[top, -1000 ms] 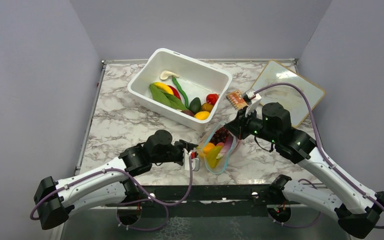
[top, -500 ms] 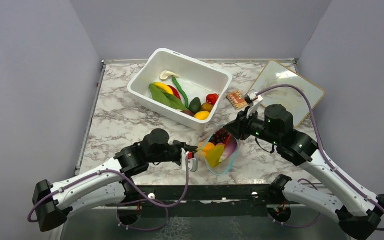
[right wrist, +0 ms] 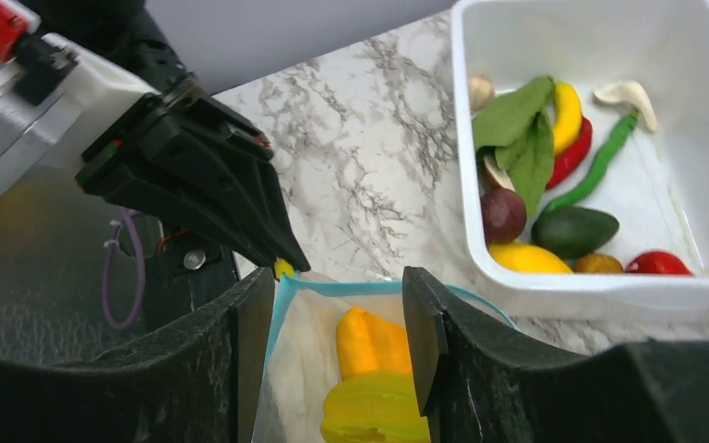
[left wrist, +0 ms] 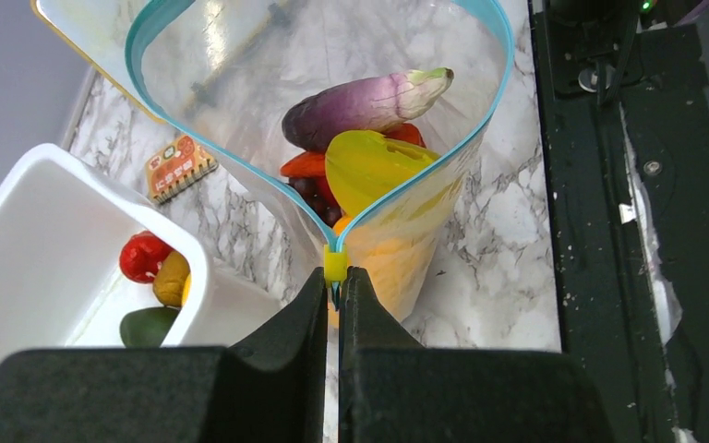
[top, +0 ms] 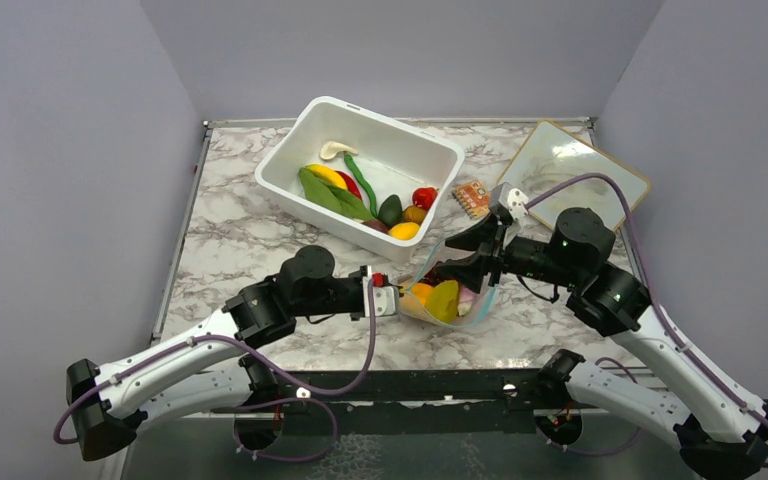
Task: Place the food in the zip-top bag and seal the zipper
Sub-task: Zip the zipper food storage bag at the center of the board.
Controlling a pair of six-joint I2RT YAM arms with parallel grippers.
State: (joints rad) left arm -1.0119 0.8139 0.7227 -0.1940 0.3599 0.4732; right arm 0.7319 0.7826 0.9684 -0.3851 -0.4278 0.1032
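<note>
The zip-top bag (top: 480,300) stands at the table's front middle with its mouth gaping. Inside it lies food: a purple eggplant (left wrist: 360,100), a yellow pepper piece (left wrist: 369,161), an orange pepper (right wrist: 374,341) and dark grapes. My left gripper (left wrist: 335,275) is shut on the end of the blue zipper (right wrist: 342,287), just behind its yellow slider (left wrist: 334,265). The right gripper (right wrist: 337,277) is open and hovers above the bag's mouth, with nothing between its fingers. From above, the left gripper (top: 388,298) sits at the bag's left end and the right gripper (top: 465,253) at its far right side.
A white tub (top: 290,140) behind the bag holds several more food pieces. An orange patterned packet (top: 473,197) lies to its right. A wood-rimmed board (top: 575,170) leans at the back right. The black table edge (left wrist: 609,231) runs just in front of the bag.
My right gripper has opened and let go of the bag's rim. My left gripper has shut on the zipper end and lifted slightly. The bag has shifted a little right.
</note>
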